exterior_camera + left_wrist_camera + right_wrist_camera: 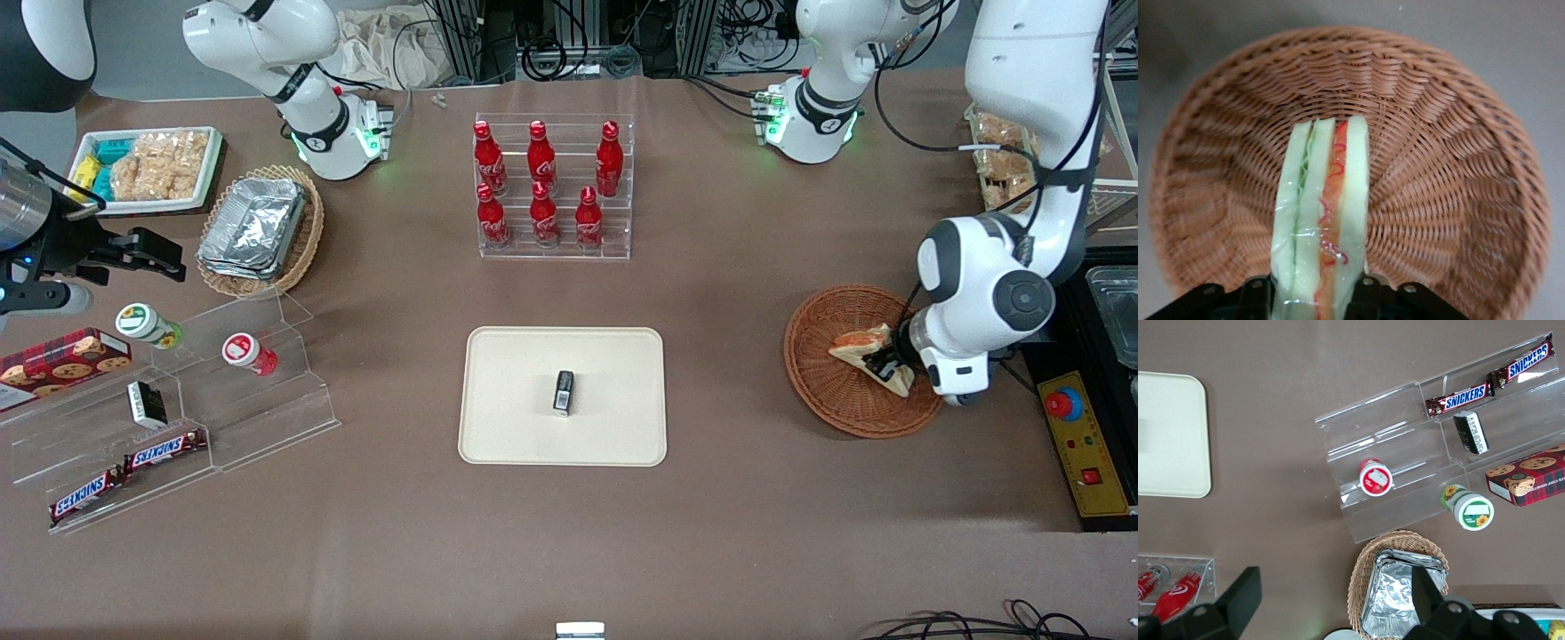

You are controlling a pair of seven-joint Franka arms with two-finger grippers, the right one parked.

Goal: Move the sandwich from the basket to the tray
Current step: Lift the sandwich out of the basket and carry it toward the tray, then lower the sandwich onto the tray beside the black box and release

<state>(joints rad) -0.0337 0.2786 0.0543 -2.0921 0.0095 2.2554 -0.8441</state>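
So the sandwich [867, 348] is in the basket [831, 391], out at the working arm's end of the table, roughly 3 o'clock from the tray [498, 427]. Its long axis runs about 10 to 4 o'clock in the front view, and its middle sits in the gripper [889, 366]. From the wrist camera the gripper [1318, 293] is clamped on the sandwich [1321, 227], cut edge with the red filling facing the camera, over the basket [1438, 133]. A small dark box [564, 392] sits on the tray.

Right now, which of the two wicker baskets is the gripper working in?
The reddish-brown basket holding the sandwich; the gripper is shut on it. The tan basket holds foil pans.
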